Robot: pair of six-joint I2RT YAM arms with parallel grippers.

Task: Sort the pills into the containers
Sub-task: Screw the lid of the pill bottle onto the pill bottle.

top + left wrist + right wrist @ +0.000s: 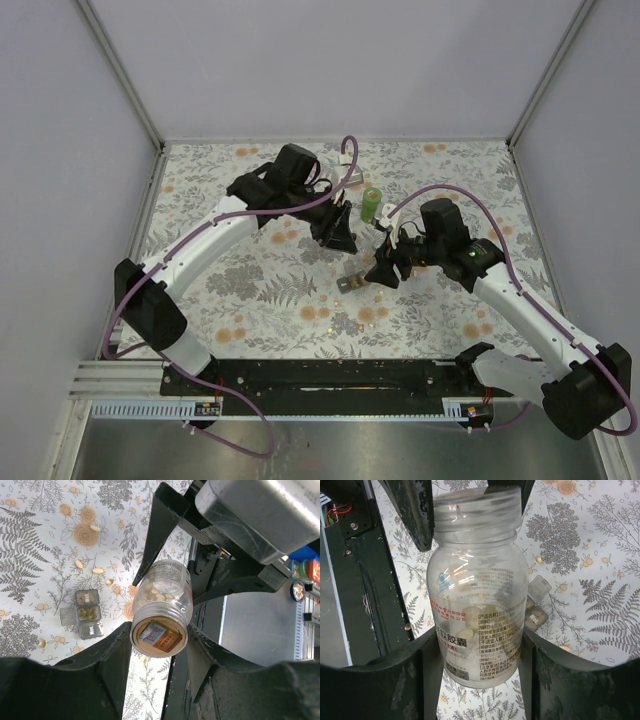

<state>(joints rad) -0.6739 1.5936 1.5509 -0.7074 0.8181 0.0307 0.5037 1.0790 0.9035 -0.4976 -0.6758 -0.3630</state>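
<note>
Closest to the arms' bases, a small pill box [88, 614] lies on the flowery bench [250, 290]. One of its little cups is open and has yellow pills inside. The cups on either side of it are closed. It is most likely where some of the pills are meant to go.

Just past the box, the right hand [384, 270] holds the pill bottle [477, 610] up off the bench. Its two fingers [427, 675] press on both sides of the clear body, low down. That leaves the top free. White pills sit inside the bottle, so the job has a long way to go.

Next comes the left hand [338, 232], which meets the bottle from the other end. Its fingers [120, 650] sit on both sides of the lid [472, 510] and look to be pinching it. How hard it squeezes cannot be told. One hand holds the body and the other holds the lid, and that is how a lid gets twisted off. The next move is probably a turn of the lid. If the right hand grips too softly, the whole bottle may spin with it.

A few loose pills [98, 570] lie on the bench near the box, along with some small yellow round ones.

Farther away, a green bottle [372, 203] stands upright on the bench, clear of both hands.
</note>
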